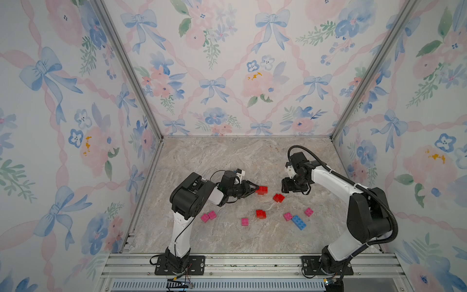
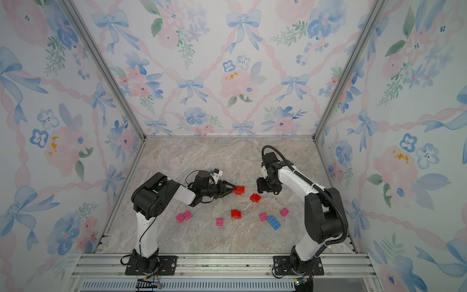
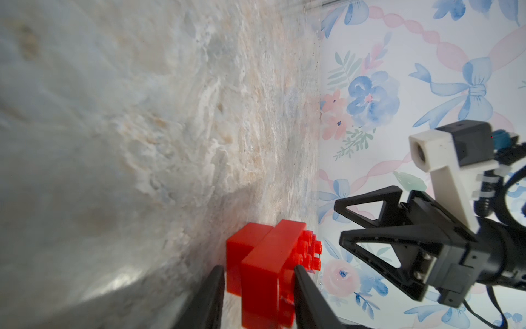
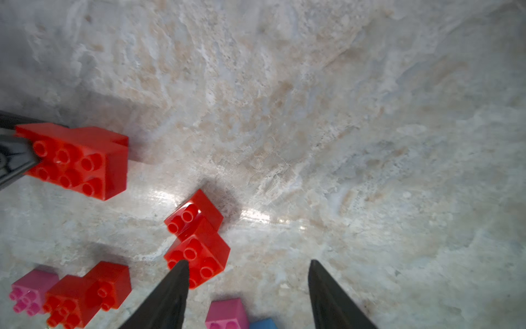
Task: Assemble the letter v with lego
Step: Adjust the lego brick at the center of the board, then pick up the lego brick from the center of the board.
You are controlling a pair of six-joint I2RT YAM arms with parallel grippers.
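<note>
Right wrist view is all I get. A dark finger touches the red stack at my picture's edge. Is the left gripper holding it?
Observer: Not yet. The left wrist view shows the left gripper open around that red stack, one finger each side.
Operator: How many pink ones altogether?
Observer: Five pink bricks in both top views: a pair on the left, one mid-table, two on the right.
Operator: The blue sliver?
Observer: A long blue brick, lying flat beside a pink one.
</note>
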